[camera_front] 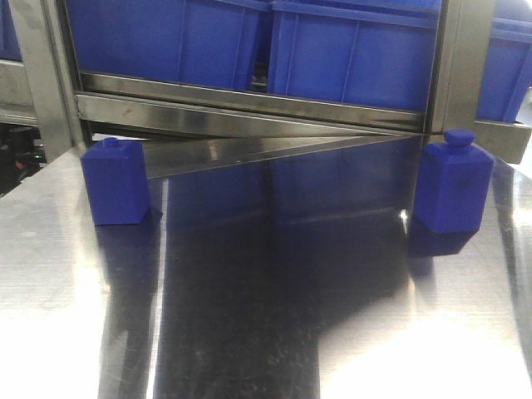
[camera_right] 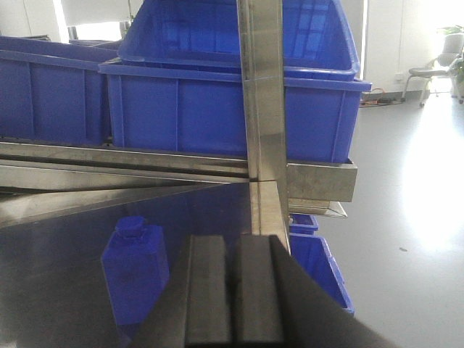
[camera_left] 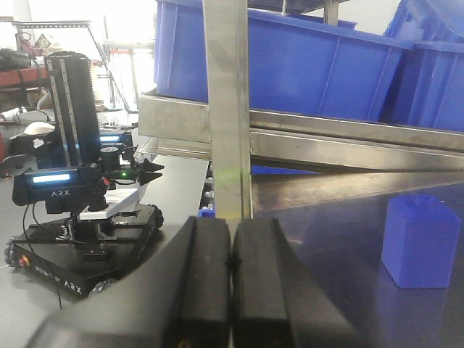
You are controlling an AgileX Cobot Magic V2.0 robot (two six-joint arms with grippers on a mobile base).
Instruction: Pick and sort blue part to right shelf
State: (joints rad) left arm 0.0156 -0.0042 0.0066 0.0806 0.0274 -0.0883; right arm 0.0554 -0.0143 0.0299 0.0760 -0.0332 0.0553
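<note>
Looking at the front view, you find the left blue part (camera_front: 116,181) and the right blue part (camera_front: 453,184) upright on the steel table (camera_front: 266,332), at mid-left and mid-right of the frame. Both stand below the shelf (camera_front: 249,104), which holds blue bins (camera_front: 349,50).

In the left wrist view, your left gripper (camera_left: 230,226) is closed on nothing, with a blue part at lower right. At left, a wheeled robot (camera_left: 80,217) reads "ARX".

Your right gripper (camera_right: 233,243) is likewise closed and empty, with a blue part at lower left.

"ARX" on the black mobile robot (camera_left: 81,243), arm housing and base.
</note>
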